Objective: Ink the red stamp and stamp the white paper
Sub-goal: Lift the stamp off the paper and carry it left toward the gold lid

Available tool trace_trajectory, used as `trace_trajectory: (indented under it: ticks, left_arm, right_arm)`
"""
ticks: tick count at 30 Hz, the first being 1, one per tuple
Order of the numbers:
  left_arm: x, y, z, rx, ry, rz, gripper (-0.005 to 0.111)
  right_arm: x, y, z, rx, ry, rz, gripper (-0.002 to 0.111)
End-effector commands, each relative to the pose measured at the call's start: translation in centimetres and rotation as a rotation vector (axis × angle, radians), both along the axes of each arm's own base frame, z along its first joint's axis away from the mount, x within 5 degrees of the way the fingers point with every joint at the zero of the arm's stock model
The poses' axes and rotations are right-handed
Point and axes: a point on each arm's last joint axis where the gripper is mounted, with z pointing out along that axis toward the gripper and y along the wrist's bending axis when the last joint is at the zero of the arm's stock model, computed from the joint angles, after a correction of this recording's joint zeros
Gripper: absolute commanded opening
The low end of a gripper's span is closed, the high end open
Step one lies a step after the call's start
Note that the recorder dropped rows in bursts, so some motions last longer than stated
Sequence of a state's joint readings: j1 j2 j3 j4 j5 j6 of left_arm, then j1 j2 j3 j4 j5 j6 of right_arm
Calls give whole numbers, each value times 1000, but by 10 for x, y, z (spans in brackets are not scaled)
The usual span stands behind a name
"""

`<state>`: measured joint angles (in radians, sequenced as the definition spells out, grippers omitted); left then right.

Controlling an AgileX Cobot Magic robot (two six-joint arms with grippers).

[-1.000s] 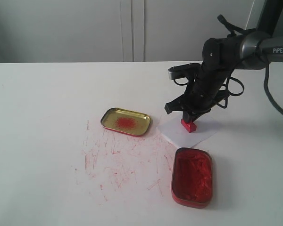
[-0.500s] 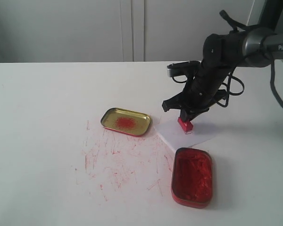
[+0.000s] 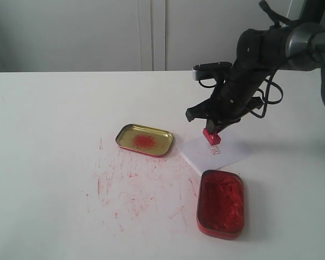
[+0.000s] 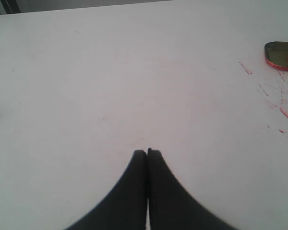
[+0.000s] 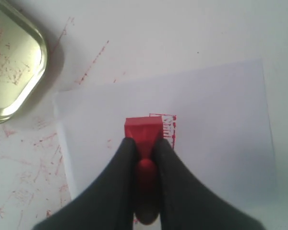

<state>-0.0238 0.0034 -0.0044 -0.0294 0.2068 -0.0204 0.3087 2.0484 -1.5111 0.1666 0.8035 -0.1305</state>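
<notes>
My right gripper [image 3: 215, 128] [image 5: 145, 143] is shut on the red stamp [image 3: 211, 137] [image 5: 143, 130], holding it by its handle a little above the white paper [image 3: 227, 153] [image 5: 216, 134]. A red printed mark [image 3: 213, 148] [image 5: 169, 125] shows on the paper just beside the stamp's block. The oblong red ink-filled tin [image 3: 220, 203] lies in front of the paper. My left gripper [image 4: 147, 152] is shut with nothing in it, over bare white tabletop, and does not appear in the exterior view.
A gold-coloured shallow tin lid [image 3: 144, 140] [image 5: 12, 76] [image 4: 282, 56] with a red smudge sits left of the paper. Red scratch marks [image 3: 135, 184] smear the tabletop between lid and ink tin. The right arm's cables [image 3: 268, 95] hang behind the gripper.
The right gripper has lifted the red stamp off the white paper, baring a red print where it stood. The left gripper has not visibly moved.
</notes>
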Motion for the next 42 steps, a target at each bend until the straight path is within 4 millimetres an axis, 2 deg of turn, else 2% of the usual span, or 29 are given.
trace_trajectory:
  ticks: [1, 6, 11, 17, 26, 31, 42]
  left_arm:
    - [0, 0, -1, -2, -3, 3, 0]
    - [0, 0, -1, -2, -3, 3, 0]
    - [0, 0, -1, -2, -3, 3, 0]
    - [0, 0, -1, -2, -3, 3, 0]
    - [0, 0, -1, -2, -3, 3, 0]
    - [0, 0, -1, -2, -3, 3, 0]
    - [0, 0, -1, -2, -3, 3, 0]
  right_arm:
    - [-3, 1, 4, 24, 6, -15, 0]
    - [-2, -3, 5, 90, 37, -27, 0]
    - [-2, -11, 8, 240, 96, -21, 0]
    - [-10, -10, -1, 326, 141, 9, 0]
    - [-31, 5, -14, 537, 221, 72, 0]
    - [-41, 15, -18, 541, 255, 121, 0]
    - [-61, 55, -18, 534, 277, 242, 0]
